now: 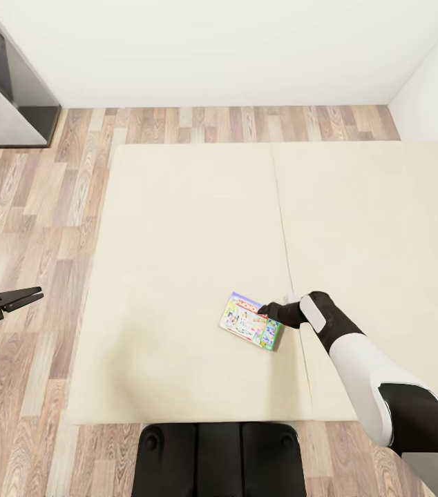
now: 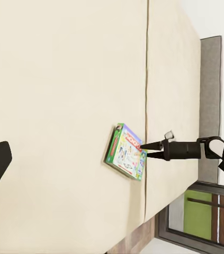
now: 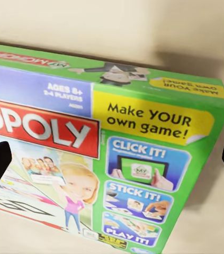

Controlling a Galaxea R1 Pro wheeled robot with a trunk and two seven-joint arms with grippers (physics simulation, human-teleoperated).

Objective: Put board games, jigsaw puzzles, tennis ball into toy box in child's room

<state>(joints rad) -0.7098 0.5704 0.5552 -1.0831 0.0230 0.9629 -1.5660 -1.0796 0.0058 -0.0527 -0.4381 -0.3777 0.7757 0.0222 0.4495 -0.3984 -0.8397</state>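
While the right pincer point(image 1: 269, 310) hangs over it, fingers spread wide, a green-edged board game point(image 1: 250, 322) lies flat on the beige bed point(image 1: 177, 241), lower centre of frame, possibly untouched, left pincer point(image 1: 29, 297) spread open over wood floor point(image 1: 32, 207) at left.

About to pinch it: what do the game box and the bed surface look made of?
Board game: likely glossy printed cardboard, given its sharp edges, light sheen and printed lettering. Bed: matte beige, probably soft fabric or foam; a seam runs down it, though no weave shows.
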